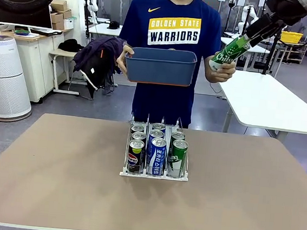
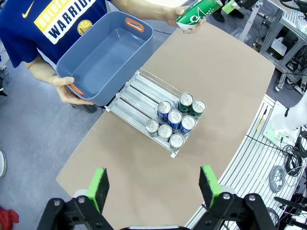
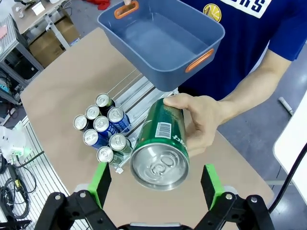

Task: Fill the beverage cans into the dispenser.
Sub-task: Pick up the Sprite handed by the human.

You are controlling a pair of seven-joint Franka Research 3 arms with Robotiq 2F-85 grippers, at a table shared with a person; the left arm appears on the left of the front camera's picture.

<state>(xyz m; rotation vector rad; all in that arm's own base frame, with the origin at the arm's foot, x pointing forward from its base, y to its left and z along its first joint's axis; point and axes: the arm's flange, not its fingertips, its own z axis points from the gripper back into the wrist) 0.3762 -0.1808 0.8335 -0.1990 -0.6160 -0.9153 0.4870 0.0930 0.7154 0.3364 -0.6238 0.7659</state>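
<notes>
Silver metal forms the dispenser (image 1: 154, 174), which is set near the middle of the brown table (image 1: 54, 181); eight beverage cans (image 1: 157, 148) are lined up in its three lanes, with black ones at the left, blue-and-white ones in the middle and green ones at the right. In the left wrist view the left gripper (image 2: 153, 184) is seen high above the table's near edge with its green pads spread wide and nothing between them. Behind the dispenser a dark blue tub (image 1: 160, 65) is held above the table's far edge by one hand of the person (image 1: 126, 55). Further right, a green can (image 1: 228, 52) is held up tilted in the person's other hand (image 1: 223, 67). In the right wrist view the right gripper (image 3: 154, 182) is spread wide, and the can's silver top lies between its pads without being touched by either.
</notes>
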